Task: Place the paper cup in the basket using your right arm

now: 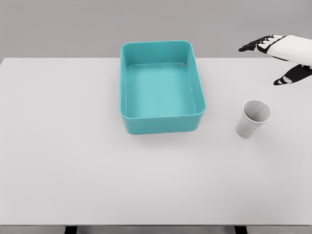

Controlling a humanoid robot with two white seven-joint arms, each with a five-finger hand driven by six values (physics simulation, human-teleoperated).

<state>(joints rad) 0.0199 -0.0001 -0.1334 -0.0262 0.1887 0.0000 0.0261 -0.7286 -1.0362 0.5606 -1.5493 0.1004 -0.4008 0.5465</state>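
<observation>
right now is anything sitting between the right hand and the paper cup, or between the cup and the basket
Nothing visible is. The right hand hovers open beyond the paper cup, with only bare table between them. Between the cup and the teal basket to its left the table is bare too.

Cup (253,118): white paper, plain, tapering toward its base. It stands upright on the desk (73,161) with its open mouth up; the inside looks bare. It sits on the right part of the desk, to the right of the basket and well apart from it, about level with the basket's near edge. Nothing touches it.

Basket (161,124): teal, rectangular, with rounded corners, solid walls and a flat floor. It rests flat near the desk's middle, toward the far edge, long side running away from the viewer. Its interior holds nothing visible.
</observation>
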